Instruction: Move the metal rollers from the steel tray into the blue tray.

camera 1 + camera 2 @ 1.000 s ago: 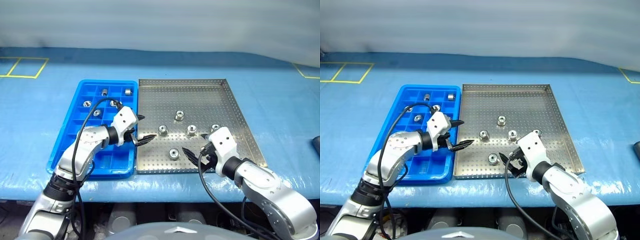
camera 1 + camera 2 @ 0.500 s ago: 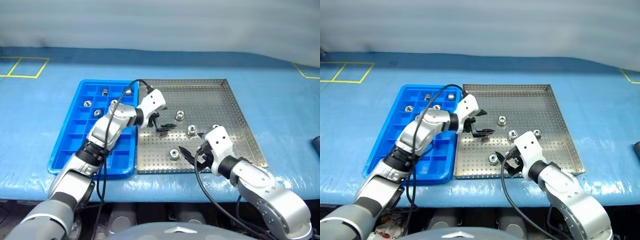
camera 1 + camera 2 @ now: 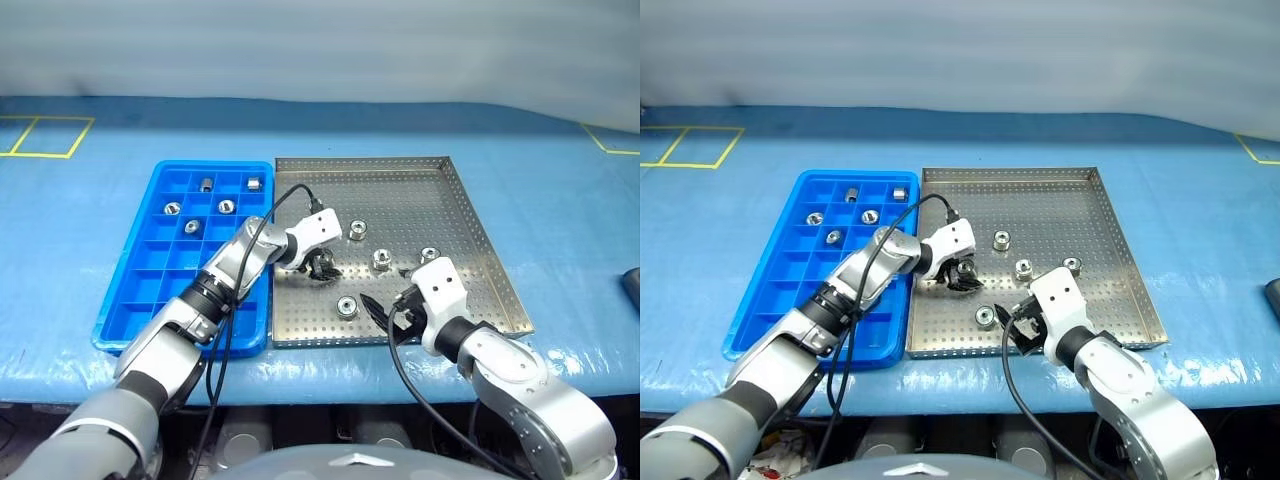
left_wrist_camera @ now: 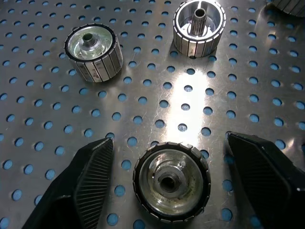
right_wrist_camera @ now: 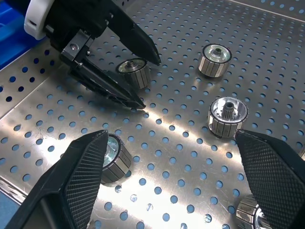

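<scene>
Steel-slick, the roller (image 4: 171,182) sits between the left gripper's (image 4: 170,183) spread, not-yet-touching fingers and may skid across the steel tray (image 3: 455,215) if one lands first.

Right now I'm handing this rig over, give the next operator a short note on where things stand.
Left gripper: open, fingers either side of one roller on the steel tray, not yet gripping.
Right gripper: open, empty, hovering over the tray's near edge.
Done: five rollers sit in the blue tray, first one at.
Left: five rollers on the steel tray, counting the straddled one.
</scene>
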Robot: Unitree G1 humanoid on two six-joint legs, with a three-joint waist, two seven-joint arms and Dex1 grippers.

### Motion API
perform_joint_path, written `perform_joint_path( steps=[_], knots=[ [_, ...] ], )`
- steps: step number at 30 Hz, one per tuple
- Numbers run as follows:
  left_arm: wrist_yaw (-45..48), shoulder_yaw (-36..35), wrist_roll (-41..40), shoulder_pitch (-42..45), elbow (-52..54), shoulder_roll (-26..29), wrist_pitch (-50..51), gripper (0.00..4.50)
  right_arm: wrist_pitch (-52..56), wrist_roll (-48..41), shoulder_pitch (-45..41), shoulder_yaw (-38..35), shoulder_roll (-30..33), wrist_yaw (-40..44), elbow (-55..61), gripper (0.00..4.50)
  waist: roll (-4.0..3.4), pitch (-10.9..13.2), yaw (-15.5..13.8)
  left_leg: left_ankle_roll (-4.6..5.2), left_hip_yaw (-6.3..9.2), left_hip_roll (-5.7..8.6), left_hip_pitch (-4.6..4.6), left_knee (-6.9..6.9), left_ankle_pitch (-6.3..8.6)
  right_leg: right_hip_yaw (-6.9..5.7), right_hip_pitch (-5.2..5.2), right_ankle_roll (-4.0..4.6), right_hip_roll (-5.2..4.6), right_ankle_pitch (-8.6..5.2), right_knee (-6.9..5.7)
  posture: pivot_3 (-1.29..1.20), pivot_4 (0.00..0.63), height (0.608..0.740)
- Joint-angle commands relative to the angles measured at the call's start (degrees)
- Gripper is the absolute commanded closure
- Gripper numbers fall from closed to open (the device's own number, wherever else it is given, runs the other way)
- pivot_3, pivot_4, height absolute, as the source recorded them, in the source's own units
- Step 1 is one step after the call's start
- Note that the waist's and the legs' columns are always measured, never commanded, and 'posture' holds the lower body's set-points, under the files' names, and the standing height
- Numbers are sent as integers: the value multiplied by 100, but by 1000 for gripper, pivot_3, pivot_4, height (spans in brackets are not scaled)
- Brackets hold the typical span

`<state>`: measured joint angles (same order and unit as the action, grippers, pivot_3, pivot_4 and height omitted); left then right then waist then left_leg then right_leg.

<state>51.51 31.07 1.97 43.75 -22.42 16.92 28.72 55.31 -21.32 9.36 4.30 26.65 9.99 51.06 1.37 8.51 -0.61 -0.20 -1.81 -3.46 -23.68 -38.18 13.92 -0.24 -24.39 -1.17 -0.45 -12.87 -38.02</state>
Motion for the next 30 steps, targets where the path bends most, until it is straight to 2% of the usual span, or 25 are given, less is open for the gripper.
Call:
perform_joint_path(
  steps=[1, 3, 4, 6, 10, 17, 23, 30],
  knots=[
    [91, 12, 159, 81, 41, -26, -155, 1874, -103, 56, -18, -47, -57, -35, 266, 0, 0, 0, 0, 0, 0, 0, 0, 0, 0, 0, 0, 0, 0, 0, 0, -18, 150, 740],
    [122, -19, 183, 61, 81, -21, -160, 2540, -101, 82, -21, -48, -76, -31, 259, 0, 0, 0, 1, 0, -1, 0, 0, 0, 0, 1, 0, 0, 0, 0, 0, -15, 150, 740],
    [128, -47, 187, 48, 126, -17, -153, 2714, -103, 91, -24, -45, -82, -27, 255, 0, 0, 0, 1, 0, -1, 0, 0, -1, 0, 2, 0, 0, 0, 0, 0, -15, 150, 740],
    [125, -240, 67, 8, 325, -38, -90, 2712, -105, 103, -45, -29, -89, -16, 238, 0, 0, 0, 2, 0, -1, 0, 0, -1, 0, 2, 0, 0, 0, 0, -1, -7, 150, 740],
    [-162, -1106, -540, -128, 1111, -199, 475, 2712, -100, 116, -167, 50, -55, 41, 210, 0, 0, 0, 3, 0, 0, -1, -5, -1, 0, 2, -6, 0, 0, 0, -3, 17, 150, 740],
    [-1785, -2832, -1087, -697, 2592, -585, 1207, 2712, -169, 90, -893, 438, -54, 299, -43, 0, -3, -1, -1, 0, 2, -2, 5, -3, 0, 8, -2, -5, 1, 3, -8, 83, 150, 740],
    [-3346, -3394, -514, -1579, 3908, -541, 1445, 2712, -318, 135, -1703, 1088, -226, 590, -569, 0, -1, 0, -69, -2, 7, -4, 9, -2, -2, 7, 0, -4, 4, 4, -16, 158, 150, 740],
    [-4508, -3544, 6, -2436, 4571, -678, 1470, 2712, -627, 291, -2463, 1860, -504, 1042, -1249, 0, 3, 1, -276, -1, 9, 7, 6, -3, -2, 6, 5, -8, -6, 9, -9, 242, 150, 740]
  ],
)
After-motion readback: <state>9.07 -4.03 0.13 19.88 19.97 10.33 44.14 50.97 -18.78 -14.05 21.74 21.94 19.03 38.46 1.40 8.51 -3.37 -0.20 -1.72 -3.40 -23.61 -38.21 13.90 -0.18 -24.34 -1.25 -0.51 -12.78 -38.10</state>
